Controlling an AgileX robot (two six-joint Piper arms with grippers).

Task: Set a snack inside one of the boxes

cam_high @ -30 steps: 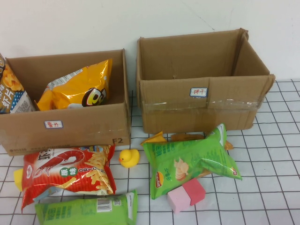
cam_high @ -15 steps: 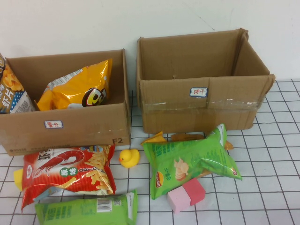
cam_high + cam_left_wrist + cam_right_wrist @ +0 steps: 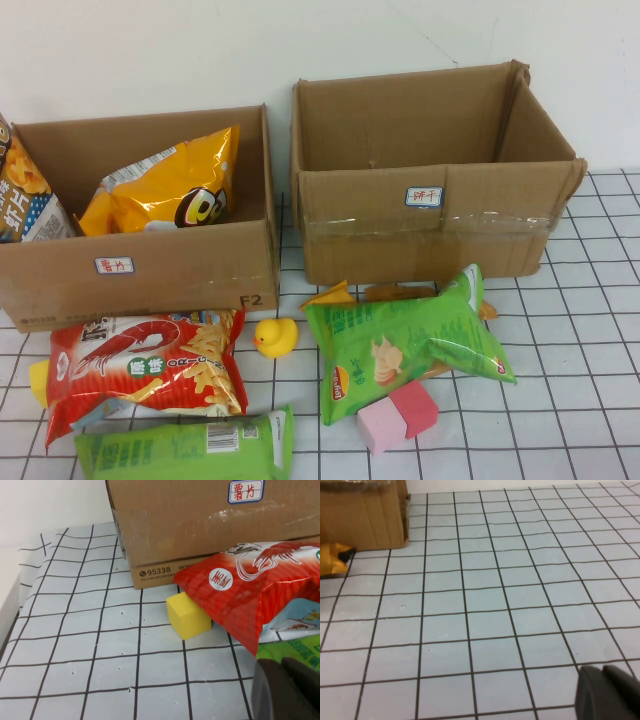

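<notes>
Boxes dominate the gridded worktop (image 3: 580, 400): the left box (image 3: 140, 270) already holds a yellow bag (image 3: 170, 185), the right box (image 3: 430, 225) stands empty. In front lie several loose snacks, among them the red shrimp-chip bag (image 3: 145, 365), the green chip bag (image 3: 405, 340) and a green packet (image 3: 185, 450), their long axes running left to right across the worktop. The red bag sits just before the left box, on the left arm's side. The left claw (image 3: 287, 690) is raised beside that bag and a yellow block (image 3: 187, 615), seemingly the nearer. The right claw (image 3: 607, 692) hovers over bare grid. Neither holds anything; both are fully shut.
</notes>
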